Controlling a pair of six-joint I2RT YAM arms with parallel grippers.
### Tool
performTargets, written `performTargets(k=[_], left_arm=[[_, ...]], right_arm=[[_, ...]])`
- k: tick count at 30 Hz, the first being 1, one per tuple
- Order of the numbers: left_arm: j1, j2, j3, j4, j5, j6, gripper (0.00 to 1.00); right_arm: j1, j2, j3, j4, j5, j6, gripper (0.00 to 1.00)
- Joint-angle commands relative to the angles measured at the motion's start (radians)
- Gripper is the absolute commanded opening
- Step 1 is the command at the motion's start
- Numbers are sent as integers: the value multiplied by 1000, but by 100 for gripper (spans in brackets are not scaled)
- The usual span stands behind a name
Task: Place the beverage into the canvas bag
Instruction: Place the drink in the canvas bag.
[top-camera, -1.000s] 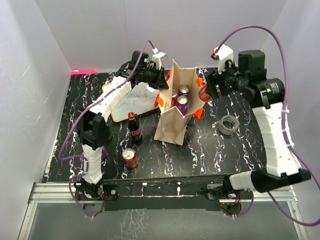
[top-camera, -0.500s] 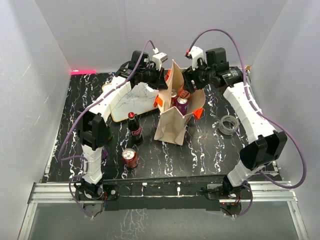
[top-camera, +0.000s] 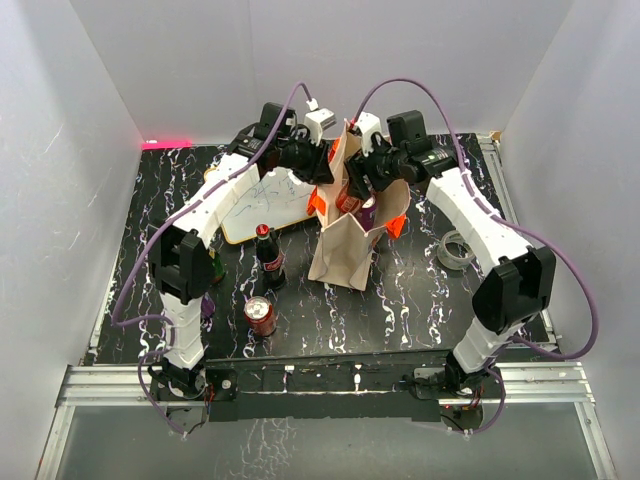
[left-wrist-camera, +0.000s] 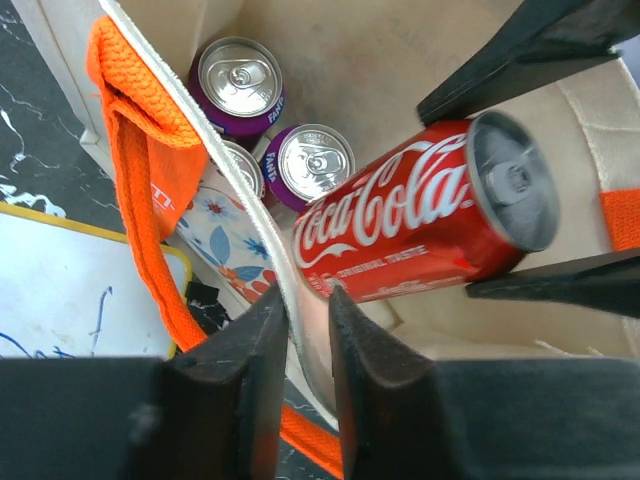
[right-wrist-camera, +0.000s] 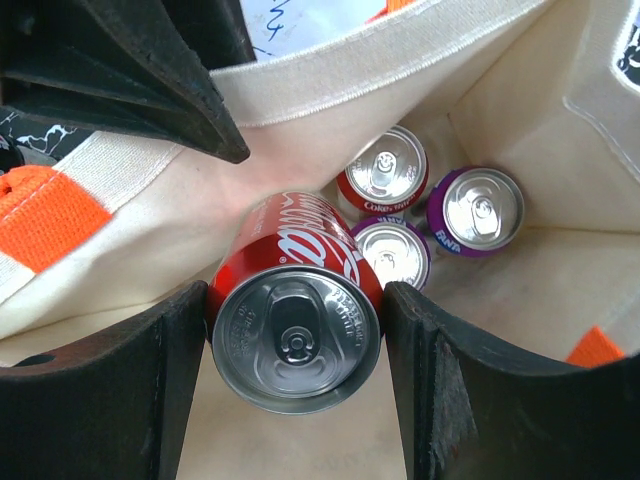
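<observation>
The canvas bag (top-camera: 345, 250) stands mid-table, beige with orange handles (left-wrist-camera: 140, 200). A red Coca-Cola can (right-wrist-camera: 295, 330), the beverage, is tilted over the bag's mouth with my right gripper (right-wrist-camera: 295, 295) shut on its sides; the same can (left-wrist-camera: 420, 215) shows in the left wrist view. Below it, inside the bag, stand two purple Fanta cans (right-wrist-camera: 483, 210) and another red can (right-wrist-camera: 383, 170). My left gripper (left-wrist-camera: 308, 300) straddles the bag's left rim. Its jaws stand a little apart with the canvas wall running between them.
A whiteboard (top-camera: 265, 200) lies left of the bag under the left arm. A cola bottle (top-camera: 268, 255) and a red can (top-camera: 260, 315) stand at the front left. A tape roll (top-camera: 458, 248) lies right of the bag.
The right arm has swung left, carrying the can from beside the bag's right edge to over its mouth. The left jaws have loosened on the bag's rim.
</observation>
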Motion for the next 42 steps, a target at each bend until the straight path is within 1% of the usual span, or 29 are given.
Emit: performTargets(k=[1, 2, 3, 9, 17, 20, 28, 35, 42], left_arm=[[7, -84, -23, -24, 29, 0, 12], [11, -86, -27, -23, 30, -9, 3], [14, -88, -35, -20, 30, -19, 0], [19, -97, -43, -22, 27, -21, 0], [25, -97, 10, -28, 32, -22, 0], [28, -92, 32, -24, 39, -21, 0], [33, -85, 86, -24, 57, -8, 0], [34, -112, -5, -6, 59, -3, 0], [35, -111, -27, -5, 67, -8, 0]], right_arm=[[25, 18, 24, 152, -43, -5, 8], [32, 25, 23, 153, -42, -13, 8], [38, 31, 20, 157, -38, -20, 8], [66, 67, 24, 184, -9, -50, 8], [81, 76, 11, 171, 7, -100, 8], [83, 109, 14, 160, 12, -113, 8], [83, 92, -30, 180, 5, -151, 8], [83, 125, -60, 254, -10, -99, 8], [82, 162, -104, 342, 10, -104, 8]])
